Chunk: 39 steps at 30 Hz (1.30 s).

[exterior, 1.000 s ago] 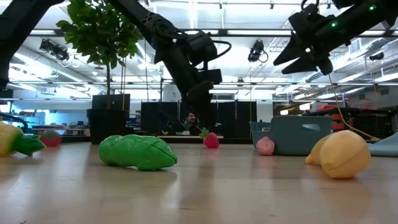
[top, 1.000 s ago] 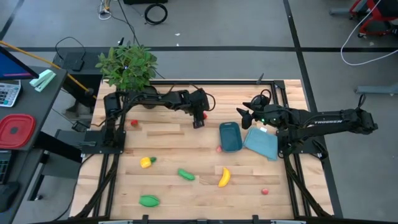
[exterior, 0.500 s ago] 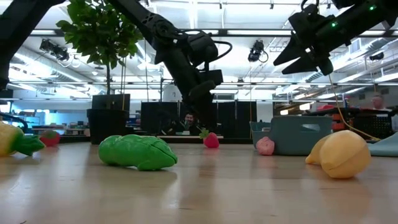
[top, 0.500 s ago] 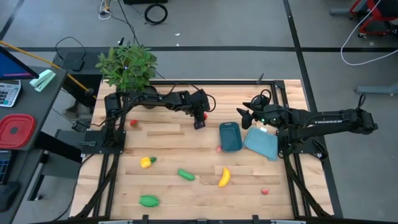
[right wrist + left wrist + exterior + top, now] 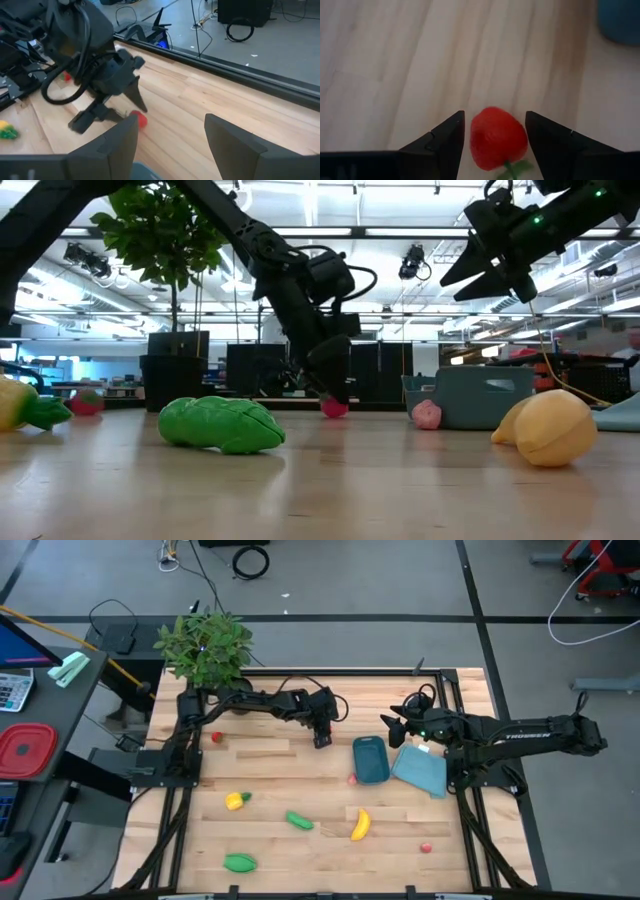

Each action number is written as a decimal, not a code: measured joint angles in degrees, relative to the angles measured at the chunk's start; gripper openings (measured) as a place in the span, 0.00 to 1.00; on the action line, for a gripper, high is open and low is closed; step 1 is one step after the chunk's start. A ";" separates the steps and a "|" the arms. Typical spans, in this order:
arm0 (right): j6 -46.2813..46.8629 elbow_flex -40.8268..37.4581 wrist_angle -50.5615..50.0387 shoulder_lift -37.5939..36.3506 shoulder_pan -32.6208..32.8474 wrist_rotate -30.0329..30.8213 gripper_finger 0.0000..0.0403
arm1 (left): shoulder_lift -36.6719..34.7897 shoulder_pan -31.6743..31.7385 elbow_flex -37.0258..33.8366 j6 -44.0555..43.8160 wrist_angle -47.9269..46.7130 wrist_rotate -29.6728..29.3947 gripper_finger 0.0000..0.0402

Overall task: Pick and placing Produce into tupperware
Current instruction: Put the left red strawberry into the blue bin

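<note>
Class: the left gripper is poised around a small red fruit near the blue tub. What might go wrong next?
1. The red strawberry is round and sits between the open left gripper fingers; closing off-centre could squirt it away.
2. The tupperware lies close by, so carrying low might knock its rim.

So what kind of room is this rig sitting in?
Probably a robotics lab or workshop. The wooden table stands on a bare grey floor with loose cables, and the low view shows an open hall with ceiling strip lights and dark equipment racks.

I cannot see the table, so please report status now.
Left gripper open, straddling red strawberry. Right gripper open, raised beside tupperware. Nothing blocking.
</note>
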 joint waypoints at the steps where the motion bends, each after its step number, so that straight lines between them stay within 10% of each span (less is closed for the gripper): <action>1: -0.01 0.00 -0.07 0.00 0.00 0.01 0.59 | 0.03 0.17 0.00 -0.01 -0.06 -0.03 0.54; 39: -0.50 0.00 -0.15 0.02 -0.02 -0.01 0.59 | -0.27 -2.88 0.04 -0.90 2.96 0.03 0.45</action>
